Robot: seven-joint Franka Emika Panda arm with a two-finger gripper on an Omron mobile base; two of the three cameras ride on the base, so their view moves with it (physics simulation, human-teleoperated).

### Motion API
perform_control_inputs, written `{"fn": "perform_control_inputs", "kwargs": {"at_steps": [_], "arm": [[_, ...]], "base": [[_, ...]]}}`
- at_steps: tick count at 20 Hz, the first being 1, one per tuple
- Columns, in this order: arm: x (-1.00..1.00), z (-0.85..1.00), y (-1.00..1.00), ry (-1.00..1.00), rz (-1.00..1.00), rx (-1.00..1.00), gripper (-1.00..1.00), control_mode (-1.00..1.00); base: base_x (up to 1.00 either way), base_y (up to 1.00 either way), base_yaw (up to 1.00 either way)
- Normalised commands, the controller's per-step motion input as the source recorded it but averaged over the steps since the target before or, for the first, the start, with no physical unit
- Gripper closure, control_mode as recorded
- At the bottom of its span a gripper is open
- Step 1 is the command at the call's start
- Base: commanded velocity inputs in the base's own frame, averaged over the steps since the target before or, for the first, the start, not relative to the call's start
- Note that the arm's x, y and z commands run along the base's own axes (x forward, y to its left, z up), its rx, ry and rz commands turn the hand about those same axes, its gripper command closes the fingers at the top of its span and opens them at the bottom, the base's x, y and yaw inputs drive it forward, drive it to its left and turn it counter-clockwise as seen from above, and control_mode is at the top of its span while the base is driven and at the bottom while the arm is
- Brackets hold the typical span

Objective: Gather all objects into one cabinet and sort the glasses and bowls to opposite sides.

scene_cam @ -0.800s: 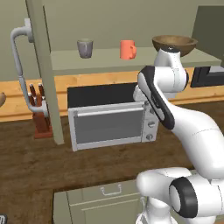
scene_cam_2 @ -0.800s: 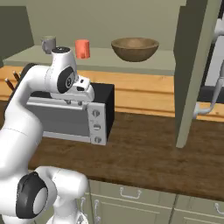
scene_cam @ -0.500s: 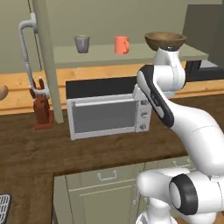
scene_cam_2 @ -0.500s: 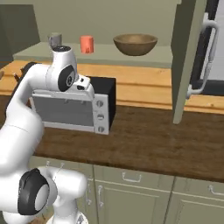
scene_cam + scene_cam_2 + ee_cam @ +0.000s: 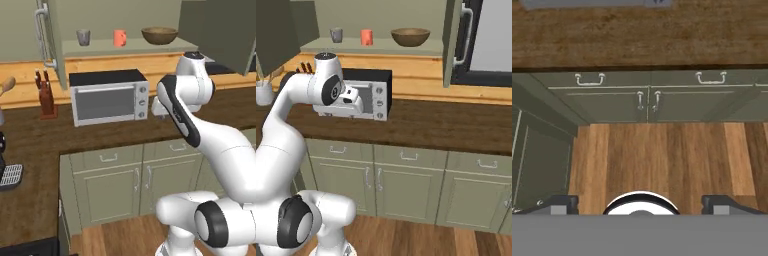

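The white arm rises from its base, bends at a dark elbow joint and folds back on itself, so the upper links stack above the forearm. The wrist turns the hand downward. The gripper (image 5: 640,202) points straight down, its jaws spread wide apart with nothing between them; the two dark fingertips (image 5: 558,204) stand far to either side. In the right base view the hand (image 5: 351,100) hangs just below the rounded wrist joint.
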Motion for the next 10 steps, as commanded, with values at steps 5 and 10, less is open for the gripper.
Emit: {"fn": "perform_control_inputs", "kwargs": {"at_steps": [5,10], "arm": [[0.0,0.0,0.0,0.0,0.0,0.0,-1.0,1.0],[0.0,0.0,0.0,0.0,0.0,0.0,-1.0,1.0]], "base": [[-1.0,-0.12,-0.2],[-1.0,-0.66,-0.21]]}}
